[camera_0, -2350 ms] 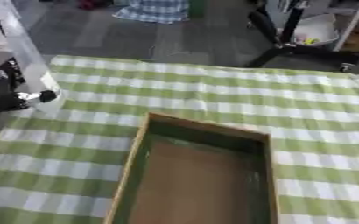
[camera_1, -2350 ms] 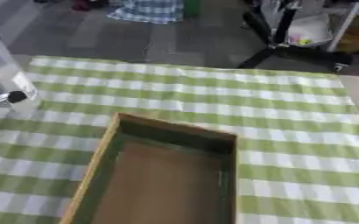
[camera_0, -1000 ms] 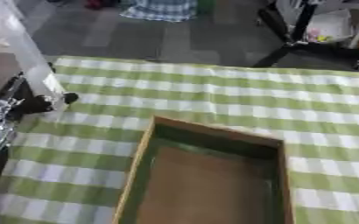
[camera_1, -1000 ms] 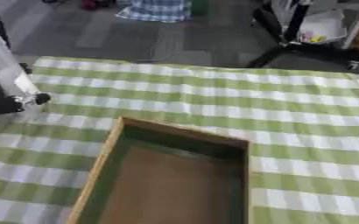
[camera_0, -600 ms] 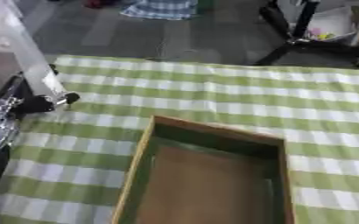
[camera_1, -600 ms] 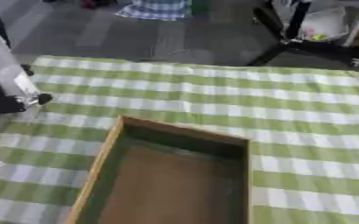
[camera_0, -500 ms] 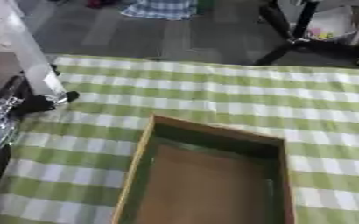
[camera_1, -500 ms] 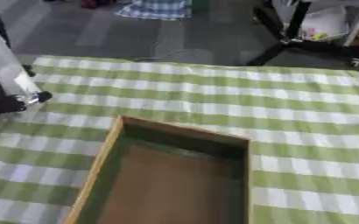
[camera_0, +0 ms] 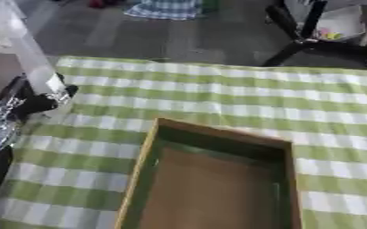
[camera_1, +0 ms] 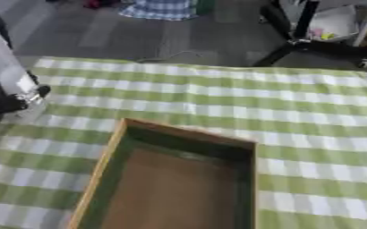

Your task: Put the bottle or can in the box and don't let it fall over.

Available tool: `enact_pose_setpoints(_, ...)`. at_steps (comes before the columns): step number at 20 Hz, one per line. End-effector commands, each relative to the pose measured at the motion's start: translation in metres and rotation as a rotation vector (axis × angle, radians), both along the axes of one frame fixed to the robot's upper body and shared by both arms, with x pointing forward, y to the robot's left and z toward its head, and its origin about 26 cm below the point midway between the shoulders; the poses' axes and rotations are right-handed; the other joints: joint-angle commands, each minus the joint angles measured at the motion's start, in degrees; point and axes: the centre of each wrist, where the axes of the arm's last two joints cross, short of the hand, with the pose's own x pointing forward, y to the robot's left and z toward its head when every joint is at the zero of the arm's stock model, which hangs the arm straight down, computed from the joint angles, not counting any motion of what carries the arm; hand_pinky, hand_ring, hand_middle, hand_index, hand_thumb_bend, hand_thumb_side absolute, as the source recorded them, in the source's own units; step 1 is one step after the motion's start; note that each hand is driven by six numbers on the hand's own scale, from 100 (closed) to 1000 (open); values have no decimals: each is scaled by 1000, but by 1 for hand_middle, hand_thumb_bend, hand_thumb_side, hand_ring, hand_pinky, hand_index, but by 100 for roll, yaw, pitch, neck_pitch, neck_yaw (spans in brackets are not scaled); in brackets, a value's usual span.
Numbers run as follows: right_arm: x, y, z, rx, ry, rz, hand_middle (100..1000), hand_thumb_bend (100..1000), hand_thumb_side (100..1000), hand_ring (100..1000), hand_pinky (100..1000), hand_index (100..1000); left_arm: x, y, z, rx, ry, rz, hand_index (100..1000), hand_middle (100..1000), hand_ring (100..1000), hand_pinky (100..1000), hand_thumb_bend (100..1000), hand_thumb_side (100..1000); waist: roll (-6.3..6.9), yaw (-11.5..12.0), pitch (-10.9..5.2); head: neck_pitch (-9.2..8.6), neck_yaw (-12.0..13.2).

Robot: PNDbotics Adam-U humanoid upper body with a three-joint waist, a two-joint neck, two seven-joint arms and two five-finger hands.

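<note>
The left hand point(camera_0: 30, 100) sits at the table's 9 o'clock edge, its dark fingers starting to close around a tall pale bottle point(camera_0: 26, 49) that rises upright to about 10 o'clock. Compared with a couple of seconds ago, the hand has crept inward over the green checked tablecloth point(camera_0: 241, 98) and shows more fully, though part of that shift is the head tilting. The open cardboard box point(camera_0: 218, 179) lies empty at 6 o'clock, well apart from the bottle. I judge the carry has not begun: the hand is only starting to close on the bottle, which must travel right and down into the box while staying vertical. The right hand shows in neither view, so its state is unknown.
</note>
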Motion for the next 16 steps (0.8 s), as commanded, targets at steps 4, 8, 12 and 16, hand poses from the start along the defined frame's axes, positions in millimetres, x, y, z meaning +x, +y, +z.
enact_pose_setpoints(4,-3,-3,7,-19,-14,-4,1000,100,630,1000,922,1000,-7,9,22,46,-50,30,294,348,973,1000,316,100,21,-6,-168,-36,24)
enact_pose_setpoints(8,-3,-3,6,-17,-11,-7,1000,100,630,1000,922,1000,-8,10,23,43,-63,50,266,302,944,1000,228,100,27,-2,-190,-9,17)
enact_pose_setpoints(12,-5,-5,6,-15,-8,-10,1000,100,630,1000,922,1000,-9,9,25,25,-66,50,260,282,927,1000,208,100,34,13,-243,81,-28)
enact_pose_setpoints(16,-6,-7,8,-12,-4,-15,1000,100,630,1000,923,1000,-10,8,30,1,-56,27,248,256,910,1000,206,100,40,35,-329,214,-99)
